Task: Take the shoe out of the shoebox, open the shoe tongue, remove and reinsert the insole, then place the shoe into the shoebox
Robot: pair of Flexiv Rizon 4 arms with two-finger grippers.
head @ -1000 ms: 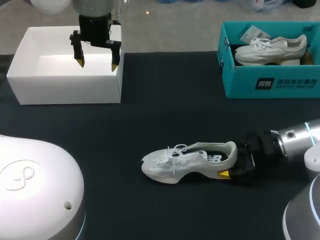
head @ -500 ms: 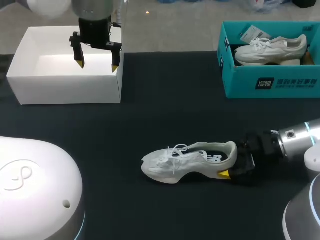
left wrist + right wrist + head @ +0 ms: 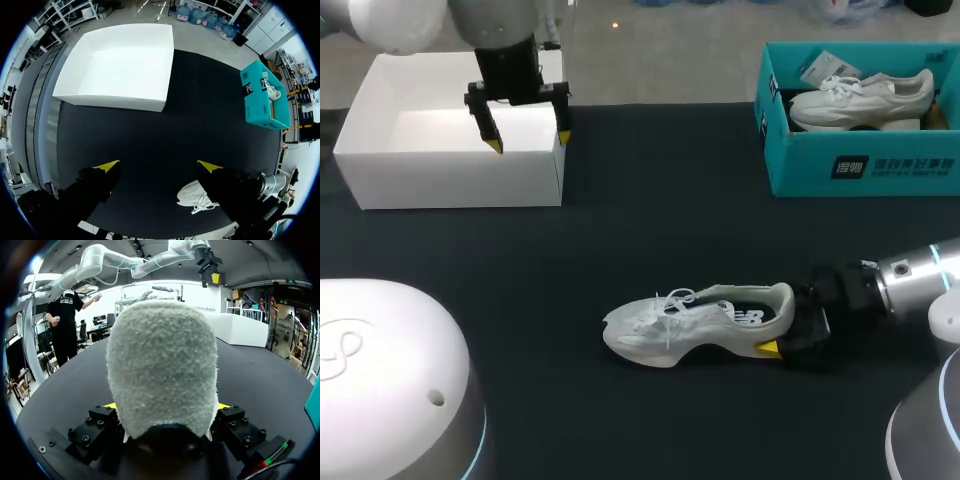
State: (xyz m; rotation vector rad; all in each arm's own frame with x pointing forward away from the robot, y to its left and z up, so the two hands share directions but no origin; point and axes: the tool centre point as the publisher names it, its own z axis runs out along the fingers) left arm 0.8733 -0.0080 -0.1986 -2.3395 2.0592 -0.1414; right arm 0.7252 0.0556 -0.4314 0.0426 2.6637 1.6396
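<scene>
1. While the white shoe (image 3: 695,325) is sitting on its sole on the black table (image 3: 650,220), the right gripper (image 3: 785,330) is pinching its heel from both sides.
2. The left gripper (image 3: 529,142) is hanging spread and empty over the white box's (image 3: 450,185) near wall, well apart from the shoe.
3. Opening the tongue seems the step in hand; the left gripper needs to cross to the laces.

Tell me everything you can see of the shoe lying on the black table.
The shoe is a white lace-up sneaker with a thick pale sole, a dark mark on its side and a dark inside. It stands on its sole on the black table, toe towards my left side. Its heel, fuzzy-looking in the right wrist view, sits between the fingers of the right tool, which is shut on it. Nothing else touches it.
</scene>
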